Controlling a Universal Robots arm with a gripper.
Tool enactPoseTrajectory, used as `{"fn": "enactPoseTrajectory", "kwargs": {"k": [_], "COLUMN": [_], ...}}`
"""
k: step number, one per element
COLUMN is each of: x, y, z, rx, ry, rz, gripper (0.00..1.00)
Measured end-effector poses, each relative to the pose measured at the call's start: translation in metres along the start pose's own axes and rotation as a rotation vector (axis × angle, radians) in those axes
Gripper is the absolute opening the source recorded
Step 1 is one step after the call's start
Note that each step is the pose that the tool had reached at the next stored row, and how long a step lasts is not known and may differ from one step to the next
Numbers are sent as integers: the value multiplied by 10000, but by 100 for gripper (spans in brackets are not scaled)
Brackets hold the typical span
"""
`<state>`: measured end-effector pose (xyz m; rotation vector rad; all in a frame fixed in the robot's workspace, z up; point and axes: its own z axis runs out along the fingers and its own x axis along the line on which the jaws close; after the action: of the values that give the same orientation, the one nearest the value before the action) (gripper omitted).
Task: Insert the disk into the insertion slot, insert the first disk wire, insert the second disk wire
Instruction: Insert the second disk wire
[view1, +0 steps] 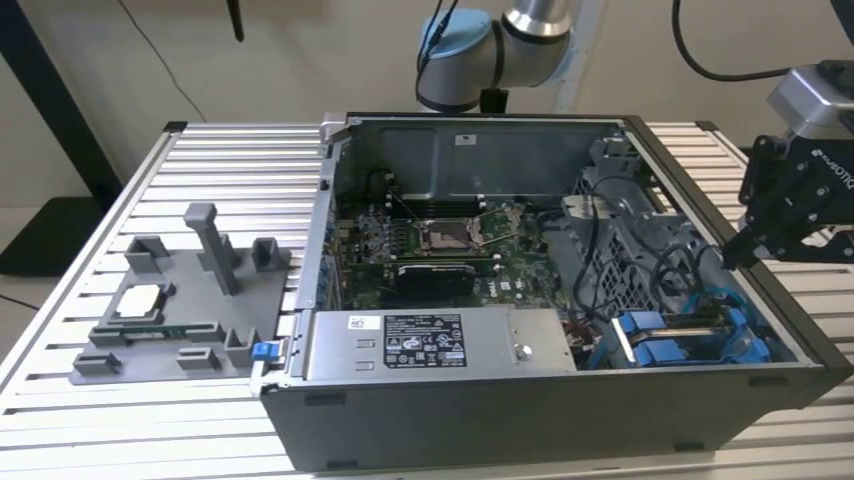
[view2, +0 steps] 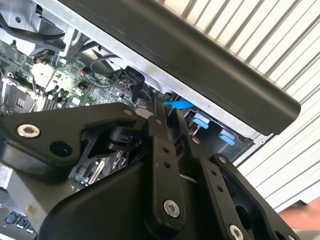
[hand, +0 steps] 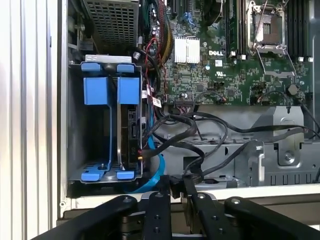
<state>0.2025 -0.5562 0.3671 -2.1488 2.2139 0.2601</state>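
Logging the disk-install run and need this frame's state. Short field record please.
scene: open computer case on a slatted table
drive bay: in the case corner at the exterior view's right, blue carriers inside
disk: appears seated in the bay, between blue carrier rails
blue cable: curves out of the bay toward the end effector
end effector: over the case edge next to the bay
power supply: beside the bay, untouched
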Motion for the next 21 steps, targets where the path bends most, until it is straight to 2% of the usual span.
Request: {"fn": "enactPoseTrajectory", "kwargs": {"k": [7,10,15,21], "x": [4,0,-9,-14], "y": [3,23,127,282], "z": [0,-27,-94,-153], "rx": [-2,-2,18,101], "ry": [0,-13,-16,-14], "rz": [1,2,5,-6], "gripper": [0,0,0,0]}}
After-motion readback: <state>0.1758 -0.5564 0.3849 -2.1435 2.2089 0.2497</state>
